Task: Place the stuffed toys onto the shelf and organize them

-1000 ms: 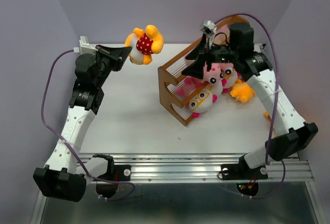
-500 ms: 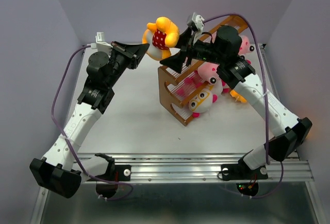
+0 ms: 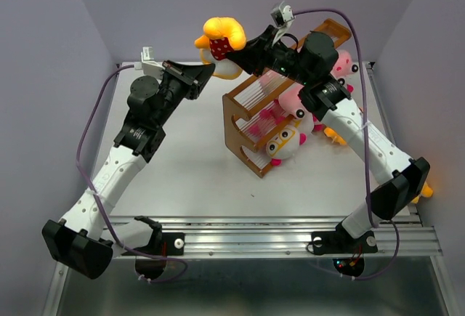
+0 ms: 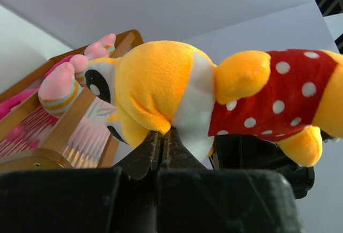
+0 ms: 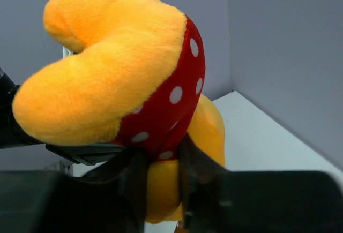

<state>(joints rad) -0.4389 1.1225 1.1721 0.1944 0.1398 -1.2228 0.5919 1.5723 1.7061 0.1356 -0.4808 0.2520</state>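
A yellow-orange stuffed toy [image 3: 221, 38] in red polka-dot clothing hangs in the air above the shelf's far left end. My left gripper [image 3: 209, 70] is shut on a pinch of its yellow plush [image 4: 161, 83], jaws together under the body. From the right, my right gripper [image 3: 238, 49] is shut on an orange limb below the red cloth [image 5: 163, 182]. The orange-brown wooden shelf [image 3: 240, 105] stands at the table's centre right. On its right side I see a white-faced toy with orange glasses [image 3: 285, 142] and pink toys [image 3: 298, 102].
Another pink toy [image 3: 343, 62] sits at the shelf's far right end. A yellow toy [image 3: 338, 136] lies on the table to the right of the shelf. The left wrist view shows the shelf's rods [image 4: 80, 142] and a pink striped toy limb [image 4: 61, 85] close by.
My left arm carried the polka-dot toy right and up toward the shelf. My right gripper swung left from the shelf to the toy and closed on it.
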